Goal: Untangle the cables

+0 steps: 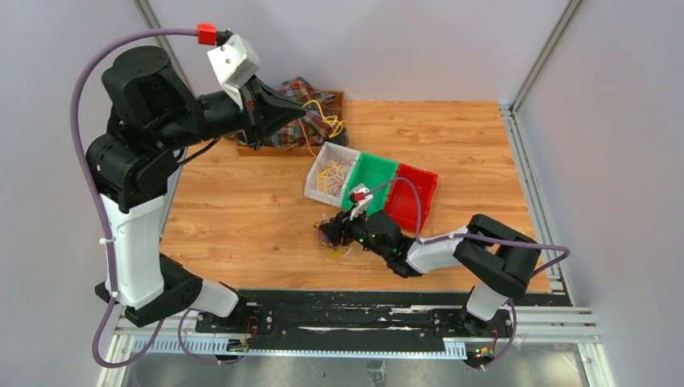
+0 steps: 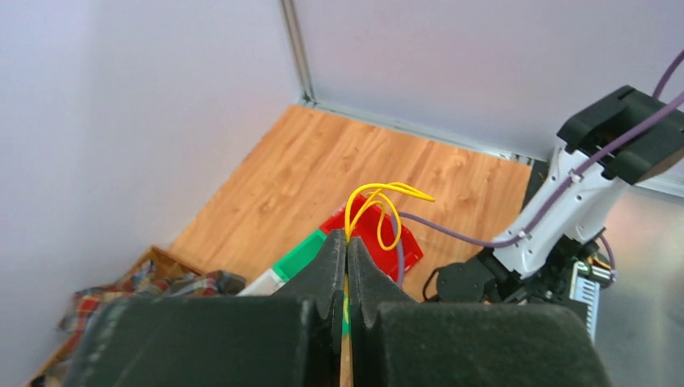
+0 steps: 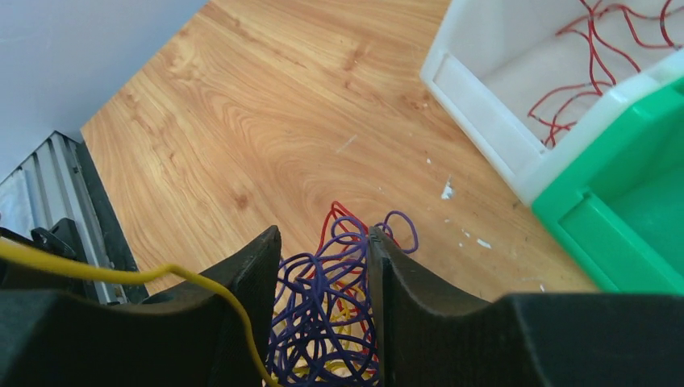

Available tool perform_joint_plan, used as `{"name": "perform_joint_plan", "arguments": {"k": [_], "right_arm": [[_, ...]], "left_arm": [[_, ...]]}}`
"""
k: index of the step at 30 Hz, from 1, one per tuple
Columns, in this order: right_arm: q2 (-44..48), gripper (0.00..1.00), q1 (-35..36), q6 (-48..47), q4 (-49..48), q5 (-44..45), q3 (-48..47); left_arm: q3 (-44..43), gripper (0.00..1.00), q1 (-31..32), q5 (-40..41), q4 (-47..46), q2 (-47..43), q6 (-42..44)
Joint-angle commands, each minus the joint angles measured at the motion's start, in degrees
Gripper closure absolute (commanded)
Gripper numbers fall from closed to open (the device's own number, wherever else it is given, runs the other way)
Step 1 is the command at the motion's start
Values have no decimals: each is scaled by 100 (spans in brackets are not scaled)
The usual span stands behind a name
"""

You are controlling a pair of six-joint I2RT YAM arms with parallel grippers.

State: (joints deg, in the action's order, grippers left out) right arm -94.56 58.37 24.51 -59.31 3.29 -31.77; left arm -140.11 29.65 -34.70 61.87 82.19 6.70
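The cables are a fist-sized tangle (image 1: 329, 239) of purple, red and yellow wire loops on the wooden table. My right gripper (image 1: 337, 231) lies low over it. In the right wrist view its fingers (image 3: 324, 242) stand either side of the tangle (image 3: 323, 310) and press on it. A single yellow wire (image 3: 121, 274) runs across the left finger. My left gripper (image 1: 303, 114) is raised at the back left, shut on a yellow wire (image 1: 325, 121) that hangs from it. In the left wrist view the gripper (image 2: 347, 244) pinches that wire, which loops (image 2: 379, 211) out above the tips.
A white bin (image 1: 319, 157) holding loose red wires, a green bin (image 1: 373, 179) and a red bin (image 1: 414, 192) stand in a row mid-table. A wooden tray with a plaid cloth (image 1: 289, 129) sits at the back. Walls and frame posts bound the table.
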Motion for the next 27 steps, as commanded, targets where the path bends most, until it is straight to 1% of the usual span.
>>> {"name": "perform_joint_plan", "arguments": {"k": [1,4,6,8,11,13,15,17,19,21,22,25,26,27], "right_arm": [[-61,57,-38,162,213,317,92],[-101,57,-37,181,274,348,92],[-150,57,-31,224,266,348,79],[-212,59,-21,274,285,375,69],[-272,75,-12,319,355,414,51],[-283,85,-14,322,423,440,40],[-274,89,-10,326,457,473,39],[-281,90,-2,319,506,502,32],[-291,90,-1,327,558,510,6],[-275,87,12,313,537,454,-11],[-245,82,8,305,544,424,-23],[-30,60,8,240,624,277,-57],[107,48,8,205,663,209,-62],[233,41,8,174,737,148,-72]], "left_arm": [[-247,100,-21,509,-528,-56,167],[-119,100,-21,1070,-1255,-248,262],[139,100,-19,1460,-1857,-453,351],[476,100,-20,1914,-2523,-673,445],[882,100,-21,2632,-3397,-907,647],[906,100,-18,3064,-3807,-924,856],[981,100,-21,3478,-4390,-967,1074],[1168,100,-21,3891,-5048,-1040,1351],[1213,100,-21,4069,-5428,-1039,1540],[1034,100,-21,3935,-5171,-956,1557],[935,100,-16,3793,-4935,-922,1490],[1097,99,-21,3209,-4337,-1004,1142],[1264,100,-19,3032,-4191,-1083,1059],[1467,100,-20,2903,-4096,-1161,972]]}}
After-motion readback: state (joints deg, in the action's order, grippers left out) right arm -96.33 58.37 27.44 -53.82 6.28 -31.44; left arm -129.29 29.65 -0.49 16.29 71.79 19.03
